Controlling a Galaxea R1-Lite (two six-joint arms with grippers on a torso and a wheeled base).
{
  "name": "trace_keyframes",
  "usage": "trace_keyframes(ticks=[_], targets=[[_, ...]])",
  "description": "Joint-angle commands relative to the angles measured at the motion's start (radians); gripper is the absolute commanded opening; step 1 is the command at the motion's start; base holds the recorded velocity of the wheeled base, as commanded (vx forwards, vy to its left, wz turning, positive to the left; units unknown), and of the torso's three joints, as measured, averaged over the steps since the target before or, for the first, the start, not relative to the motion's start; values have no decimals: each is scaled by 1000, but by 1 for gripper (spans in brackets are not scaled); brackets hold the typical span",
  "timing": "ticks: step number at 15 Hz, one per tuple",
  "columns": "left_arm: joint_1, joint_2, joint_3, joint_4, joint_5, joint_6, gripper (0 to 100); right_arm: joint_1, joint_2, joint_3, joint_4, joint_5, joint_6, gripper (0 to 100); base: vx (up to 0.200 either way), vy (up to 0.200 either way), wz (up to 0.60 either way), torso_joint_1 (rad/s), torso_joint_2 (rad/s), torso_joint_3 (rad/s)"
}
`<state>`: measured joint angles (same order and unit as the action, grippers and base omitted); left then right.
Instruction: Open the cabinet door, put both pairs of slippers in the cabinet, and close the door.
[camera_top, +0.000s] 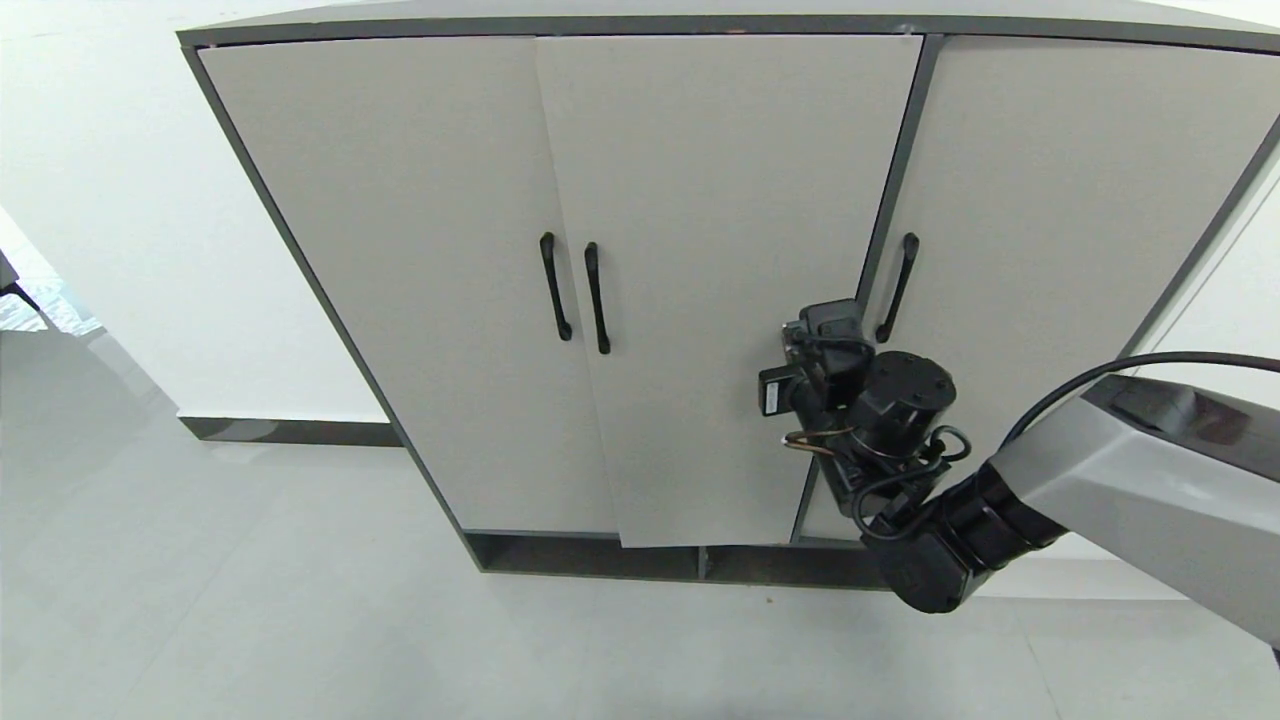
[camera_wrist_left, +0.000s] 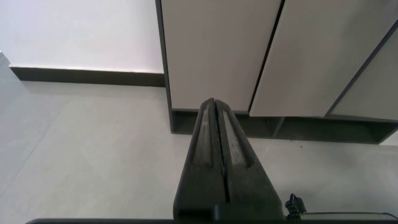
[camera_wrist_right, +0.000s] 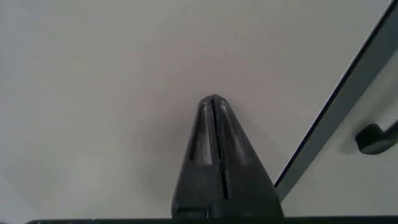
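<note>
Evidently we are on the closing step: the middle cabinet door, at the centre of the frame, stands slightly ajar, its handle untouched. Our right gripper, fingers pressed together and holding nothing, rests against that door, right of its centre. Next we likely push it flush. Our left gripper, fingers likewise together, hangs low.

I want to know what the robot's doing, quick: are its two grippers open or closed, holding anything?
Left gripper: closed, holding nothing.
Right gripper: closed, holding nothing, at the cabinet door.
</note>
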<state>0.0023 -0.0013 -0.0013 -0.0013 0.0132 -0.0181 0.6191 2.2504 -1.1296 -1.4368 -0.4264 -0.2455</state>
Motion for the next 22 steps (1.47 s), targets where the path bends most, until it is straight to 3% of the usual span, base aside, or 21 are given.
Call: trace_keyframes(ticks=[1, 10, 15, 18, 19, 21, 22], targets=[[-1, 1, 0, 0, 1, 0, 0, -2, 20, -15, -1, 0, -8, 0, 0, 0, 0, 0, 0, 0], [1, 1, 0, 0, 1, 0, 0, -38, 44, -64, 1, -20, -34, 0, 0, 0, 0, 0, 0, 0], [1, 1, 0, 0, 1, -2, 0, -21, 0, -26, -43, -14, -28, 0, 0, 0, 0, 0, 0, 0], [1, 1, 0, 0, 1, -3, 0, 79, -190, 214, -56, 23, 12, 0, 0, 0, 0, 0, 0, 0], [1, 1, 0, -2, 1, -3, 0, 148, -371, 433, -54, 69, 45, 0, 0, 0, 0, 0, 0, 0], [1, 1, 0, 0, 1, 1, 0, 168, -609, 685, -56, 67, 51, 0, 0, 0, 0, 0, 0, 0], [1, 1, 0, 0, 1, 1, 0, 165, -626, 703, -56, 64, 51, 0, 0, 0, 0, 0, 0, 0]])
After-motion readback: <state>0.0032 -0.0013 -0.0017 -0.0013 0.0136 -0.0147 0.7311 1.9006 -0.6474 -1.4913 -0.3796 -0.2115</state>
